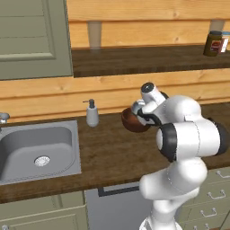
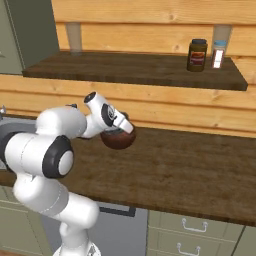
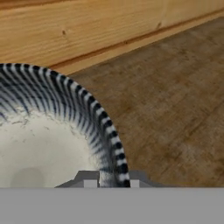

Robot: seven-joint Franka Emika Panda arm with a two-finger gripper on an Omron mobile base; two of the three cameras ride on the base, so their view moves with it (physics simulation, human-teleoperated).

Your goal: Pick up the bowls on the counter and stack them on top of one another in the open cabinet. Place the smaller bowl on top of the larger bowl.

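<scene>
The smaller bowl [image 3: 39, 148] has a white inside and a grey striped wall, and it takes up the lower left of the hand view. My gripper [image 3: 111, 181] straddles its rim, one fingertip inside and one outside, jaws drawn in on the wall. From the left base view this pale bowl [image 1: 137, 107] peeks out beside the hand, just above the larger bowl [image 1: 132, 122]. That reddish-brown larger bowl [image 2: 118, 140] rests on the counter [image 2: 190, 165] near the back wall, directly under my gripper [image 2: 125, 131]. The open cabinet [image 2: 135, 67] lies above, its shelf board bare at the left.
A dark jar [image 2: 197, 55] and a small white bottle [image 2: 218, 54] stand at the shelf's right end. A soap dispenser [image 1: 92, 113] stands beside the steel sink [image 1: 38, 150]. A grey-green cabinet door [image 1: 33, 38] hangs at upper left.
</scene>
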